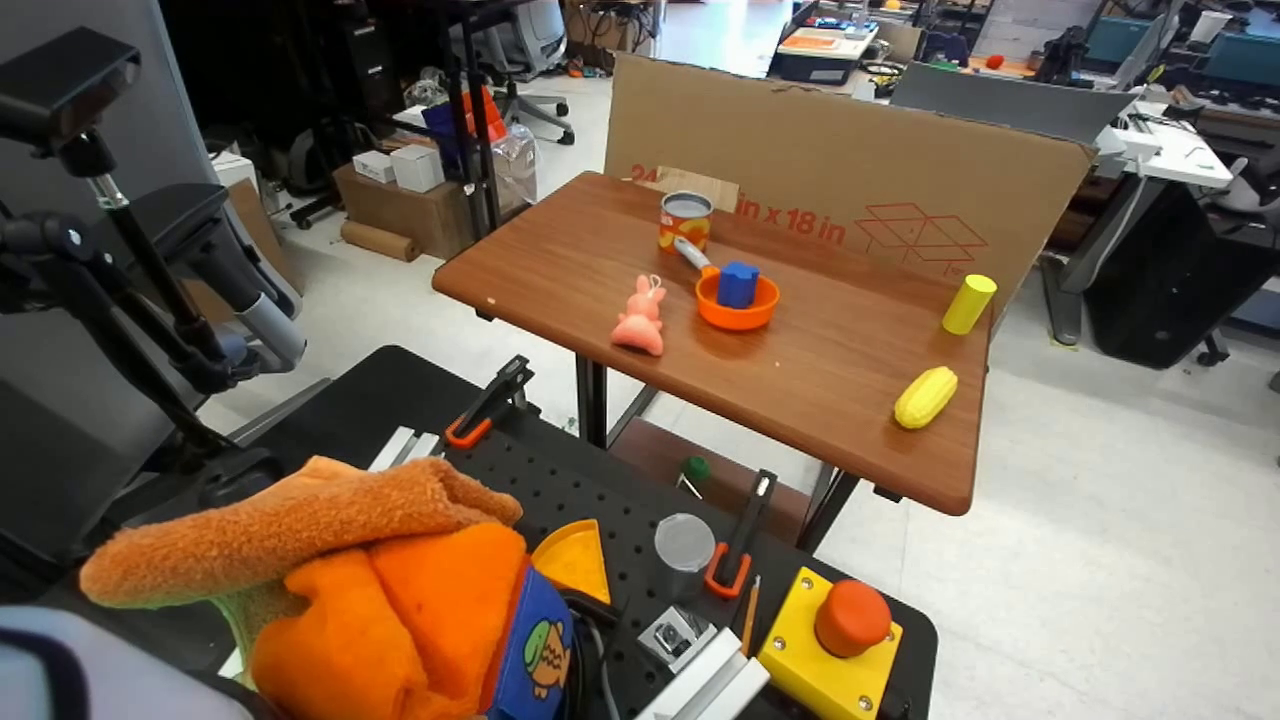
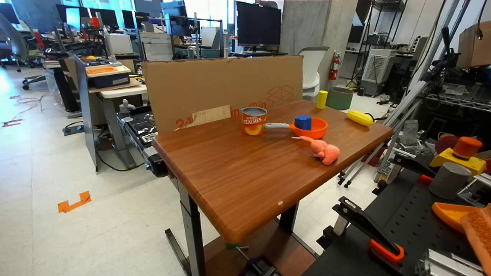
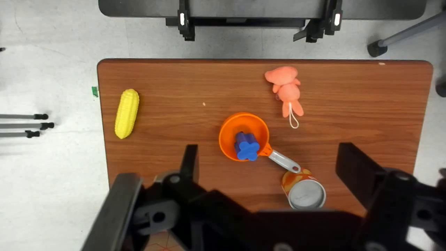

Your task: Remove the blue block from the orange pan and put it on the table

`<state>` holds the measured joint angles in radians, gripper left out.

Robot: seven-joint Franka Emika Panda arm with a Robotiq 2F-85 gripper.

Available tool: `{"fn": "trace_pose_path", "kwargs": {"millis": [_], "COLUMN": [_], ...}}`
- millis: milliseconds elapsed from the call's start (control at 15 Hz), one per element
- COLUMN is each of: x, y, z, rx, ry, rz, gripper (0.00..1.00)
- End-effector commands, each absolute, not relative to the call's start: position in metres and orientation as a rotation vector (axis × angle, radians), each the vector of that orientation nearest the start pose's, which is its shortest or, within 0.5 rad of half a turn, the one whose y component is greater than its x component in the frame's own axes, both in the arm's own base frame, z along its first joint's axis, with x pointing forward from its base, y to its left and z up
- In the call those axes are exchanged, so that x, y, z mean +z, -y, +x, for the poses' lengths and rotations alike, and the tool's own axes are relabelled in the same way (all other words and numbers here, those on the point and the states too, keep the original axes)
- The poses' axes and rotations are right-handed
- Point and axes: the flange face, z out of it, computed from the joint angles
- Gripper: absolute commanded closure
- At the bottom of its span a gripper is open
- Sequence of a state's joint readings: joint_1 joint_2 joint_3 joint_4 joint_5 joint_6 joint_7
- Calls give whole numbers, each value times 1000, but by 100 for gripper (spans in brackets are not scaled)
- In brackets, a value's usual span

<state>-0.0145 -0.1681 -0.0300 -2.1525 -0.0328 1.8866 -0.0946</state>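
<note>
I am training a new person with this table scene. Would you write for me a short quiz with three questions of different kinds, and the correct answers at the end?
1. Which thing sits inside the orange pan? A) yellow corn cob; B) lobed blue block; C) rabbit toy
2. True or false: in the wrist view, the end effector stands open.
3. Fill in: the pan's gray handle points toward the ____.

Key: 1. B; 2. True; 3. peach can
</note>
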Motion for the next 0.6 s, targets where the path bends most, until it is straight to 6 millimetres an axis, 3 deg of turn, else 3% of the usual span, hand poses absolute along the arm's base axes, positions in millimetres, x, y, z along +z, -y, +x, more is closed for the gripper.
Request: {"fn": "trace_pose_path", "kwargs": {"millis": [0,533], "x": [429,339], "y": [46,52], "z": [508,554], "rx": [213,153], "ry": [86,22], "rz": [-3137,-3125], "gripper": [0,0]}}
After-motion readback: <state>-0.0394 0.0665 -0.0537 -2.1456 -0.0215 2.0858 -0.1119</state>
